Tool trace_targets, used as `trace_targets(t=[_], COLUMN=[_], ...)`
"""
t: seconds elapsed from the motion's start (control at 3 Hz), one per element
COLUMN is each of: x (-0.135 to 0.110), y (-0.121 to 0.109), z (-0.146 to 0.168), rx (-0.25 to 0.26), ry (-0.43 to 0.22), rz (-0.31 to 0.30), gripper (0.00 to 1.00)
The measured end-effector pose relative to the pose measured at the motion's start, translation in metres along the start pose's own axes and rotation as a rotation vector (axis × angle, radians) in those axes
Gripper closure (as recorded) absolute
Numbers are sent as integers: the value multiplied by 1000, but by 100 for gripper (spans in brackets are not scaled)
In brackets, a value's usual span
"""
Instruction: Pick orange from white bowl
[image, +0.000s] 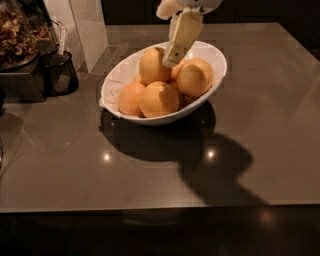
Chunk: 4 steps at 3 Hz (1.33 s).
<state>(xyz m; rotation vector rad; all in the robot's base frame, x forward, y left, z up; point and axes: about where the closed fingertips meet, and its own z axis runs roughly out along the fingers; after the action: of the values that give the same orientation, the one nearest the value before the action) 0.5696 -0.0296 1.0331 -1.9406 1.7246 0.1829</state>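
Just the one camera view here. The white bowl is sitting on the grey-brown table, a bit back of centre, throwing a big shadow toward the front. The orange, a round one, is sitting at the back of the pile inside the bowl, resting against the other oranges. The gripper is hanging down from the top edge into the bowl, its pale tip sitting right against that orange's right side, between it and the rightmost round one. It's open, not clamping. A dark mesh cup is sitting well off to the left.
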Motion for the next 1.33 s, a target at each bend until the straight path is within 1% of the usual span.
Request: trace_targets(t=[0.33,0.67,1.0,1.33], x=[-17,-30,-36,-34], y=[-12,-22,-33,-46], z=[22,42,58,67], rx=[-43,-77,-95,-91], ry=[-13,-15,34,99], rz=[-36,-59,-90,-117], gripper=[19,20,20,20])
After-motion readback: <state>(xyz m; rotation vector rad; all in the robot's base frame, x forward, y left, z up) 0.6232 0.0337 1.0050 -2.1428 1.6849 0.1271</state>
